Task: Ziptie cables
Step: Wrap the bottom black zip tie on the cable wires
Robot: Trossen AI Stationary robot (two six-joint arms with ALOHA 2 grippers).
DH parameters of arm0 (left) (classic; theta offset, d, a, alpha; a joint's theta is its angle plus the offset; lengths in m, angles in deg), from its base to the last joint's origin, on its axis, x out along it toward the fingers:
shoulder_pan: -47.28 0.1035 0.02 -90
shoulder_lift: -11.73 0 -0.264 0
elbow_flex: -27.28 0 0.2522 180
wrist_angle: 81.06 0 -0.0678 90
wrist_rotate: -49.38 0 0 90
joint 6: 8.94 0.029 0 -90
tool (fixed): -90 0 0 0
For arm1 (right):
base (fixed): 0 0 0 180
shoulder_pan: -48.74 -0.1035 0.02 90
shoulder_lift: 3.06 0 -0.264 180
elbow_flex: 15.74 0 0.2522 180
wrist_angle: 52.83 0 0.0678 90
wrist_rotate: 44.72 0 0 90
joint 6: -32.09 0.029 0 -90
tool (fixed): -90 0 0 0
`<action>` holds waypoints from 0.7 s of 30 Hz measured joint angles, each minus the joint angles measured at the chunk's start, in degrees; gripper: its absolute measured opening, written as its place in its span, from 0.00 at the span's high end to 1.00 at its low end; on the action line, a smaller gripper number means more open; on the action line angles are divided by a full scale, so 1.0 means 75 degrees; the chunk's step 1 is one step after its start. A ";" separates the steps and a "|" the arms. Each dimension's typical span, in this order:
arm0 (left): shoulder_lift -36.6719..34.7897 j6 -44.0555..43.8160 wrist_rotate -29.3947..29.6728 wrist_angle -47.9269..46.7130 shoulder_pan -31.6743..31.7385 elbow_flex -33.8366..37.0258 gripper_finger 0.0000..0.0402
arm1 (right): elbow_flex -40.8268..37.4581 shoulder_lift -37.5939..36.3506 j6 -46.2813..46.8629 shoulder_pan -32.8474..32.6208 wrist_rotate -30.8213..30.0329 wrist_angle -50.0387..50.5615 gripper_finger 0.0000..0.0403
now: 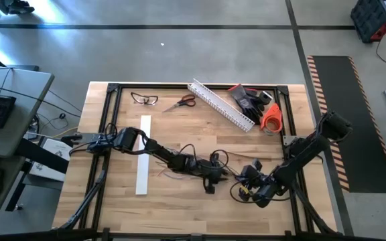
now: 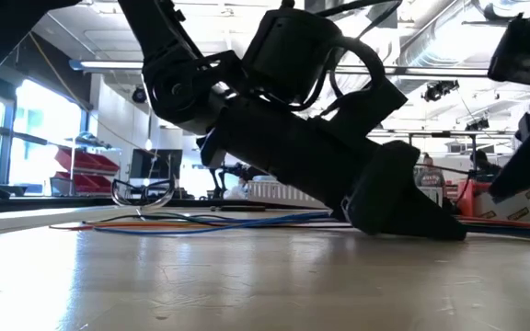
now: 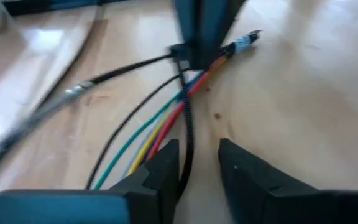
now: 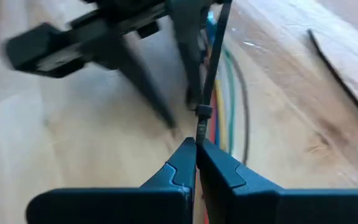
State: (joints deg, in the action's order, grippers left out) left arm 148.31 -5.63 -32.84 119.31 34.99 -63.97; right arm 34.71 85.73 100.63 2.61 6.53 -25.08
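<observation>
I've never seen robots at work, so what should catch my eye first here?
Two dark arms meet low over the wooden table, near its front middle. The right end effector is shut on a thin dark ziptie looped around coloured cables; the left end effector, open, straddles that strap. Orange tape sits behind.

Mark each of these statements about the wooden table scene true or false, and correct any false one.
1. The right gripper is shut on the thin dark ziptie. True.
2. The orange-handled scissors lie between the two grippers. False: they lie at the far side of the table, beside the clear safety glasses.
3. The bundle of thin coloured cables includes green, yellow and red wires. True.
4. The white slotted plastic channel stands upright on end. False: it lies flat on the wooden table, at an angle.
5. The left gripper has its fingers spread either side of a thin dark strand. True.
</observation>
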 joint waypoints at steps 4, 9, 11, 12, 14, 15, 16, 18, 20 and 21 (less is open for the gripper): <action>0.0011 0.0176 0.0167 0.0081 0.0103 0.0000 0.86 | 0.0000 0.0000 0.0260 -0.0342 0.0084 -0.0124 1.00; 0.0011 0.0249 0.0336 0.0093 0.0134 0.0000 0.98 | 0.0000 0.0000 0.0473 -0.0647 0.0300 -0.0048 1.00; 0.0011 0.0255 0.0466 0.0093 0.0143 0.0000 0.99 | 0.0000 0.0000 0.0466 -0.0704 0.0431 -0.0075 1.00; 0.0011 0.0255 0.0547 0.0090 0.0146 0.0000 0.99 | 0.0000 0.0000 0.0465 -0.0721 0.0546 -0.0054 1.00; 0.0011 0.0255 0.0649 0.0094 0.0146 0.0000 1.00 | 0.0000 0.0000 0.0466 -0.0717 0.0760 -0.0003 1.00; 0.0011 0.0255 0.0669 0.0107 0.0146 0.0000 1.00 | 0.0000 0.0000 0.0466 -0.0714 0.0819 0.0036 1.00; 0.0011 0.0255 0.0678 0.0116 0.0146 0.0000 1.00 | 0.0000 0.0000 0.0466 -0.0714 0.0850 0.0082 1.00; 0.0011 0.0257 0.0676 0.0125 0.0144 0.0000 1.00 | 0.0000 0.0000 0.0473 -0.0714 0.0845 0.0140 1.00; 0.0011 0.0318 0.0676 0.0134 0.0143 0.0000 1.00 | 0.0000 -0.0003 0.0476 -0.0714 0.0828 0.0200 1.00; 0.0011 0.0376 0.0676 0.0134 0.0142 0.0000 1.00 | 0.0000 -0.0005 0.0503 -0.0714 0.0809 0.0267 1.00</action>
State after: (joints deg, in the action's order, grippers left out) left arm 148.39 -2.82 -27.78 120.32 36.05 -63.97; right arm 34.71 85.70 104.40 -2.75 12.60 -23.08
